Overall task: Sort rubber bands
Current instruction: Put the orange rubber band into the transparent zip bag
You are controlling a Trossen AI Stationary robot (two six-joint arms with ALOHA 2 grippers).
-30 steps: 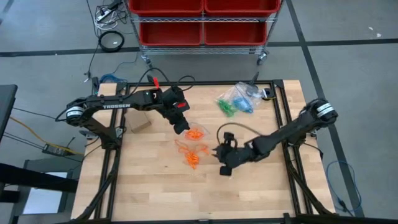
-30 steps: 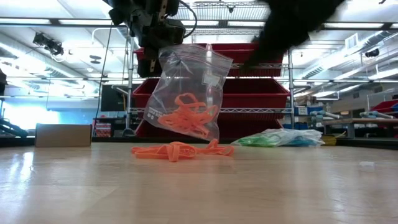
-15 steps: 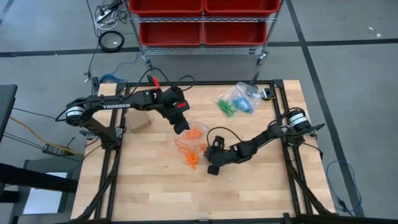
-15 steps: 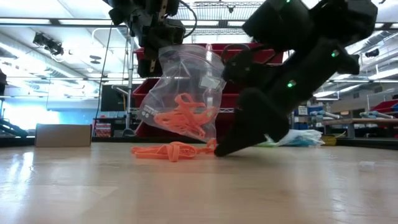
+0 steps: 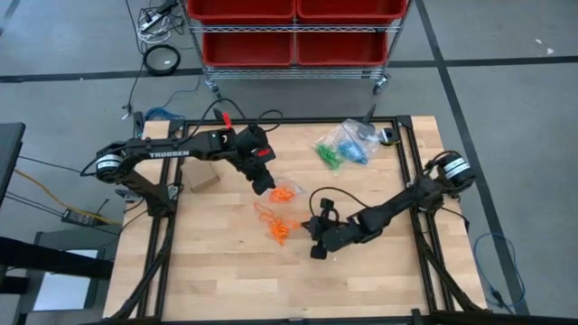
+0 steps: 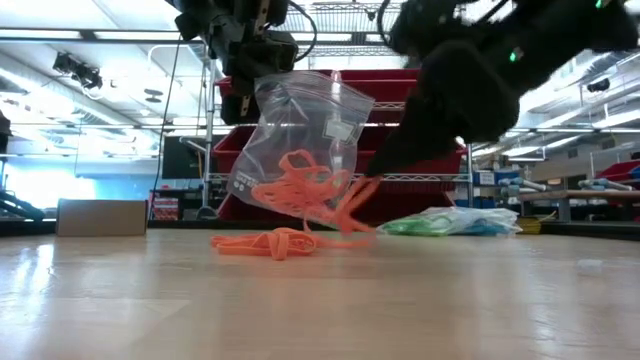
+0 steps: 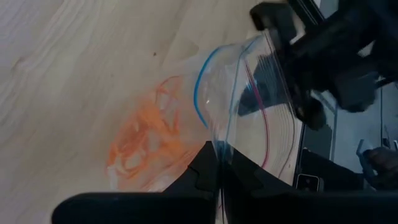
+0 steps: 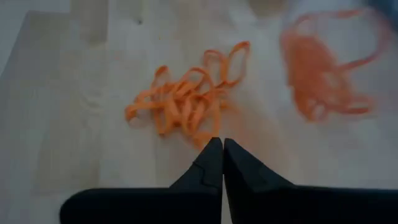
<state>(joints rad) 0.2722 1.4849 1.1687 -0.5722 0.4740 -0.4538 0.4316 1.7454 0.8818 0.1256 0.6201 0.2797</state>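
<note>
My left gripper is shut on a clear zip bag that hangs above the table's middle with orange rubber bands inside it. Under and beside the bag, a loose pile of orange rubber bands lies on the wood. My right gripper is shut at the right edge of that pile. In the low view, orange strands rise from the pile to its fingertips. My left gripper pinches the bag's open zip rim between its two fingers, coming slanting down from the left. The bag hangs below the fingers, mouth up, clear of the table. My right gripper pinches a few orange strands at its fingertips, slanting down from the table's right. The strands run up from the pile, whose other bands lie on the table.
Clear bags of green and blue bands lie at the back right of the table. A small cardboard box stands at the left. A cart with red bins stands beyond the far edge. Bare wood lies toward the near edge.
My right gripper has come down toward the left onto the orange pile and shut. It has then risen a little, drawing some strands up off the table. The bag in my left gripper has swayed slightly.
</note>
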